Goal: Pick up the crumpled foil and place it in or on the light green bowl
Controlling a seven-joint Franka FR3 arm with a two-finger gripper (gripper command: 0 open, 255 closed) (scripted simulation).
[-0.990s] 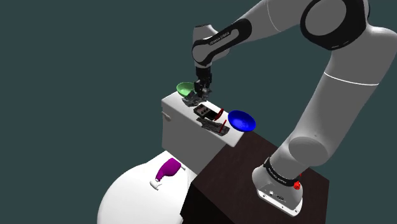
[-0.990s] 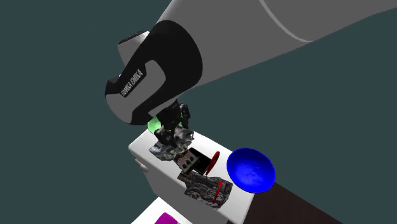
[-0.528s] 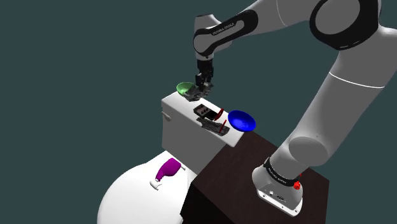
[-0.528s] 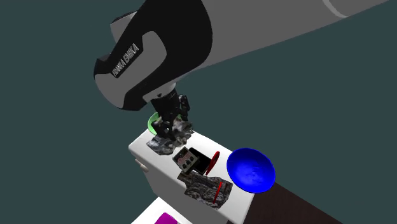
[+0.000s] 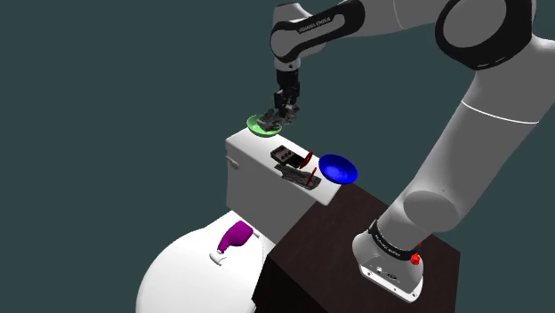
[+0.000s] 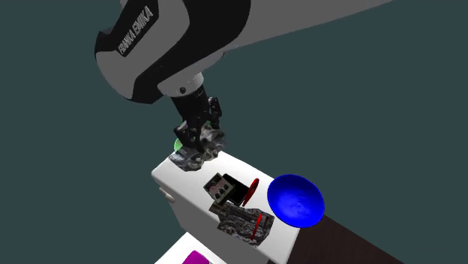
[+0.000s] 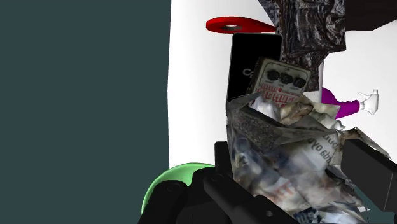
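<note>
Gripping the foil between 2 fingers, our gripper hangs upper middle in the shoulder view, at the bowl. We see a grey, crinkled wad with faint print. It hides much of the bowl; whether they touch, we cannot tell. The arm runs off the top edge.

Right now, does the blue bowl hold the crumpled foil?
No, the blue bowl is empty; the end effector clasps the crumpled foil near the green bowl.
</note>
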